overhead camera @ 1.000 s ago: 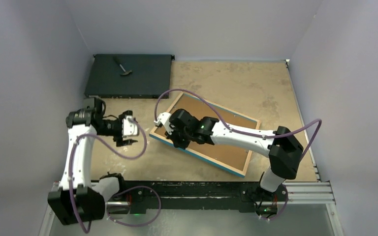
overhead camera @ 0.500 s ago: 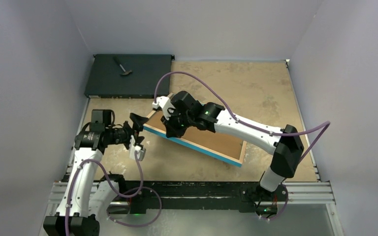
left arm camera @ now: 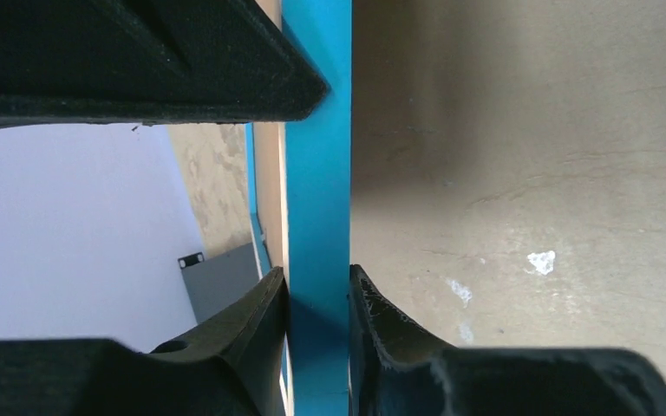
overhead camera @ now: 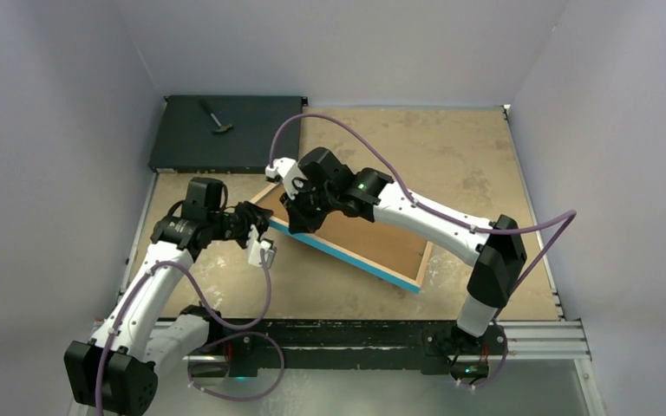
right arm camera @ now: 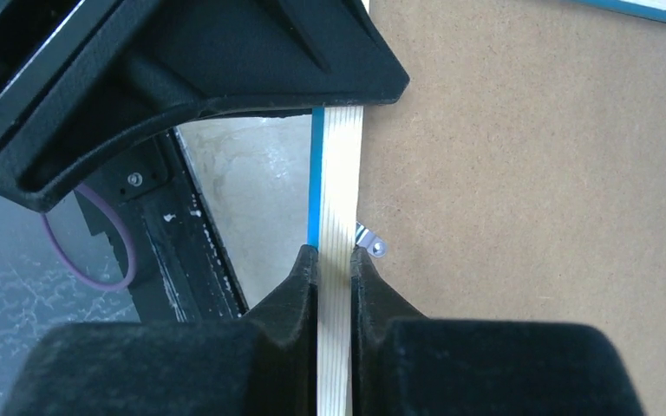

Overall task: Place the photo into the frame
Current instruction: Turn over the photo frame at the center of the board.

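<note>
The frame [overhead camera: 351,258] is tilted, its left end raised off the table, its blue edge facing front and the brown backing panel [overhead camera: 375,234] showing on top. My right gripper [overhead camera: 299,215] is shut on the frame's light-wood rim [right arm camera: 338,173] near the left corner; the right wrist view shows the jaws [right arm camera: 336,256] clamped on it beside a small metal clip [right arm camera: 373,245]. My left gripper [overhead camera: 253,225] is shut on the blue edge [left arm camera: 316,173] at the same corner, as the left wrist view [left arm camera: 318,293] shows. The photo is out of view.
A flat black box [overhead camera: 225,132] lies at the back left with a small tool [overhead camera: 217,119] on it. Grey walls close the table [overhead camera: 451,147] on three sides. The black base rail [overhead camera: 347,334] runs along the near edge.
My right gripper has lifted the frame's left end and carried it back and left. My left arm has swung in toward the frame and closed on its blue edge.
</note>
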### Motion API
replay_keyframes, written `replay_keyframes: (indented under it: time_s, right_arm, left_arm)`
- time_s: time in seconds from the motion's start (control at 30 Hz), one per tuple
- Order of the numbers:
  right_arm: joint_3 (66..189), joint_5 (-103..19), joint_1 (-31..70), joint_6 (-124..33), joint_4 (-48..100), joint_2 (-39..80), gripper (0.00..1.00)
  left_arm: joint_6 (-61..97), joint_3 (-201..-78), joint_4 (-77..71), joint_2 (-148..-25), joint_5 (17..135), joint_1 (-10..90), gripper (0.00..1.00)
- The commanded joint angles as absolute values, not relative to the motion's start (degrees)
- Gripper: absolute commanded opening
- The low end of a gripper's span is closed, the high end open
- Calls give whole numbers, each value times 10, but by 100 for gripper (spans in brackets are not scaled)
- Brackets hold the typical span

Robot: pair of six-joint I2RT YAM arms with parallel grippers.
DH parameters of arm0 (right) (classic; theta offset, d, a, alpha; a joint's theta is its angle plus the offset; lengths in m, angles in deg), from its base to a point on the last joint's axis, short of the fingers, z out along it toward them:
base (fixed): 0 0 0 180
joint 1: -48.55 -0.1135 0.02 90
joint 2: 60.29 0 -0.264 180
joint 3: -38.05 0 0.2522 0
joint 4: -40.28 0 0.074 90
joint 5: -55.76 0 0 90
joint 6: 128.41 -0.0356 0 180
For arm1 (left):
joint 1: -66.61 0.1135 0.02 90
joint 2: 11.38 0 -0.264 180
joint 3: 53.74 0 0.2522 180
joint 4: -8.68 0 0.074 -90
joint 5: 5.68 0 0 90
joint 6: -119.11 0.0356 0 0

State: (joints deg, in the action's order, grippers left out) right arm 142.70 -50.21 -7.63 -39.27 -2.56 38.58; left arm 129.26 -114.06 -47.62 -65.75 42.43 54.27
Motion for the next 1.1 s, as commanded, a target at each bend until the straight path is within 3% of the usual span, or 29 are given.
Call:
replay_keyframes:
  time_s: [0.0,0.13,0.4,0.8,1.07]
  right_arm:
    - [1475,-516,-76,-372,-6,368,21]
    - [1470,-460,-75,-346,-17,331,46]
    - [1416,-366,-75,-275,-61,240,63]
    - [1401,-252,-95,-223,-119,236,75]
    - [1402,-215,-130,-215,-117,255,70]
  left_arm:
    - [1241,-1186,-444,-663,418,529,19]
    - [1209,-1195,-437,-663,405,527,8]
    - [1073,-1253,-441,-698,369,526,0]
    - [1056,-1349,-532,-753,369,526,0]
    - [1035,-1363,-528,-753,366,526,0]
